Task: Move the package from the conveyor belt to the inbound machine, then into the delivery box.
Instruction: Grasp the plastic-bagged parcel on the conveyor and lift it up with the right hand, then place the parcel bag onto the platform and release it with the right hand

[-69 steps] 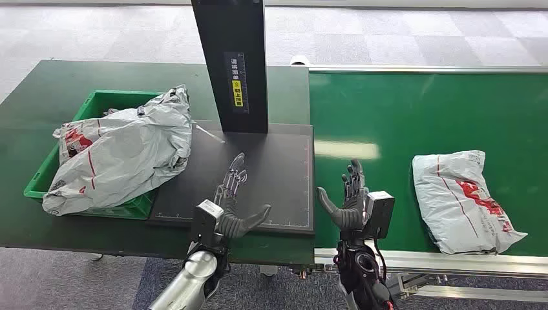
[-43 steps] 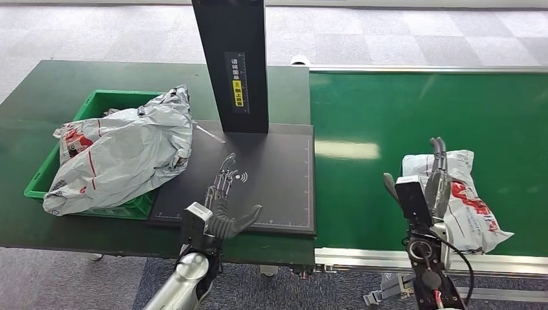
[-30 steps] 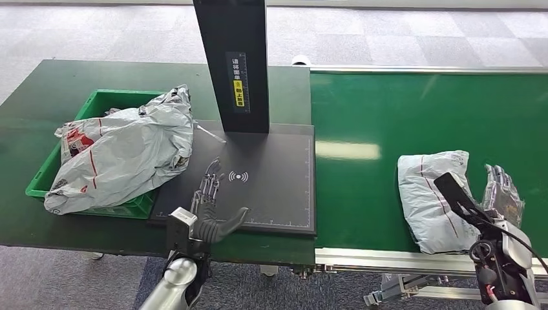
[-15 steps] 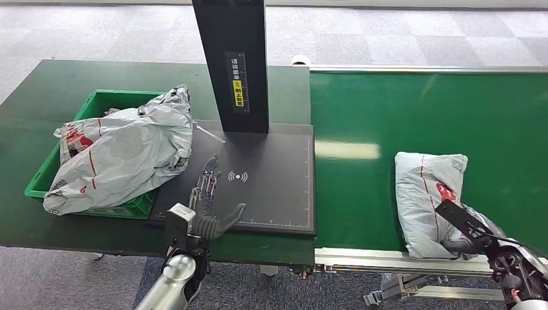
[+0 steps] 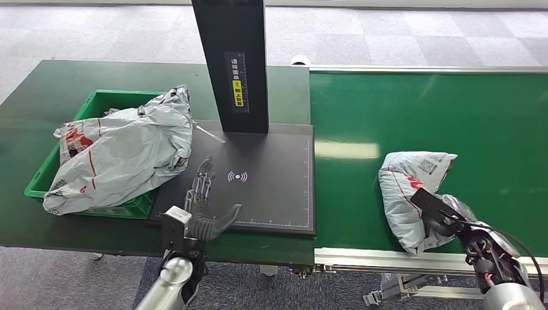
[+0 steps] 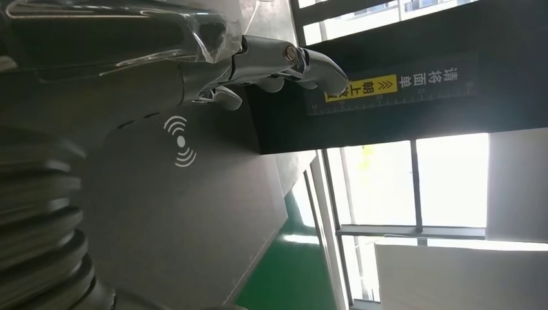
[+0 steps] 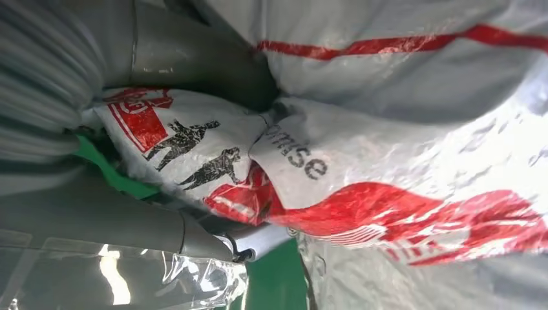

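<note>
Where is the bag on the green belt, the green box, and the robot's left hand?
Bag [image 5: 404, 187], head view, on its crinkled grey middle.
Green box [image 5: 98, 101], head view, on its far rim.
Left hand [image 5: 201, 210], head view, on the palm, above the black scanner plate.

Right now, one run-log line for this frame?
stage: pickup | right hand: grips package on conveyor belt | left hand: open over inbound machine | delivery box: holds another bag

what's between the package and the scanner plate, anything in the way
Nothing visible. The right hand grips the package on the belt; bare belt runs to the plate. The left hand hovers open at the plate's near left part, off the direct path.
</note>
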`<state>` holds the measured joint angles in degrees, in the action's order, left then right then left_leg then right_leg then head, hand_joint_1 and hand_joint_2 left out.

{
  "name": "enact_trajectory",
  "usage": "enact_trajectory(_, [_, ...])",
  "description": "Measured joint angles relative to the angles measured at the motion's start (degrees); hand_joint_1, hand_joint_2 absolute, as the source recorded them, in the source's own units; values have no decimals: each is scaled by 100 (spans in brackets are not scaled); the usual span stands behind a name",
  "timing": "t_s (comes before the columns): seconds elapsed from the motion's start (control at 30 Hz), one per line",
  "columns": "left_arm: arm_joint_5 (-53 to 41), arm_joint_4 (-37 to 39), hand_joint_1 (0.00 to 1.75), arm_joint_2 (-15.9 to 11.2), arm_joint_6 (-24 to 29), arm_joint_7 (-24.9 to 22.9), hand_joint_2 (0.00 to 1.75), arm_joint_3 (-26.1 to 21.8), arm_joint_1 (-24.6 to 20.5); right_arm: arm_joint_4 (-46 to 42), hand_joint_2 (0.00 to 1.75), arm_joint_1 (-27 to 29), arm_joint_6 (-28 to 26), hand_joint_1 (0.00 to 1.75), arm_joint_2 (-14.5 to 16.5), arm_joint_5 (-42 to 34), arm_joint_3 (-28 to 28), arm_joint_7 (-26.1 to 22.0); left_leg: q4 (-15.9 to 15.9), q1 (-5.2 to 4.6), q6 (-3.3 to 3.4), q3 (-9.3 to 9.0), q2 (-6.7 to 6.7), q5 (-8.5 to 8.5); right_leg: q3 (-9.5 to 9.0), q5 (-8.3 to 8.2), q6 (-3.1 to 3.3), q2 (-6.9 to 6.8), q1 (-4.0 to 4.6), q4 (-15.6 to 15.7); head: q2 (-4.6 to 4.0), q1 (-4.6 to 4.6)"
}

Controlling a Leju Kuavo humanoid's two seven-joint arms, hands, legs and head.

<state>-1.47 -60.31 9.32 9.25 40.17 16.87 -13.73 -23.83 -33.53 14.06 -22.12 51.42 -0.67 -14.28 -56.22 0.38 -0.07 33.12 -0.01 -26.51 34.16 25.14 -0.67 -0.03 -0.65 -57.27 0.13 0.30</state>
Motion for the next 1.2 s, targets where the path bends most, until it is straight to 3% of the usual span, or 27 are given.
enact_trajectory(0.2, [-24,-120,0,-1,41,0,175,-58,112,-68,175,-54,-438,175,155,-288,-78,-148,0,-1,0,5,-2,0,2,0,0,0,-1,-1,1,-1])
enact_trajectory(0.37, [-26,-435,0,-1,88,0,175,-95,355,-411,175,27,-1083,175,311,-1019,62,-372,0,0,0,7,-5,0,7,1,0,-4,-1,0,0,-1])
enact_trajectory(0.67, [53,-1025,0,-11,473,0,175,-142,551,-1831,175,719,-1327,175,532,-3046,873,-1401,0,0,0,18,-27,0,11,2,-1,-13,-1,0,0,0])
enact_trajectory(0.8, [188,-1305,0,-33,481,0,175,-267,552,-2656,175,1028,-1751,175,672,-3817,1247,-2082,0,0,0,17,-29,0,11,2,-1,-15,-1,0,0,1])
enact_trajectory(0.9, [200,-1432,0,-40,437,0,175,-325,548,-3290,175,1258,-2303,175,786,-3681,1385,-2404,1,0,0,15,-22,-1,11,2,-1,-13,0,0,0,0])
enact_trajectory(1.03, [225,-1491,0,-40,460,0,175,-358,532,-3942,175,1499,-3321,175,924,-2893,1275,-2547,1,0,-1,13,-16,-1,11,3,0,-12,0,0,0,-1])
enact_trajectory(1.2, [268,-1515,0,-40,463,0,175,-391,509,-4340,175,1626,-3609,175,1061,-2653,1051,-2574,1,0,-1,11,-17,1,10,3,0,-12,0,0,0,0])
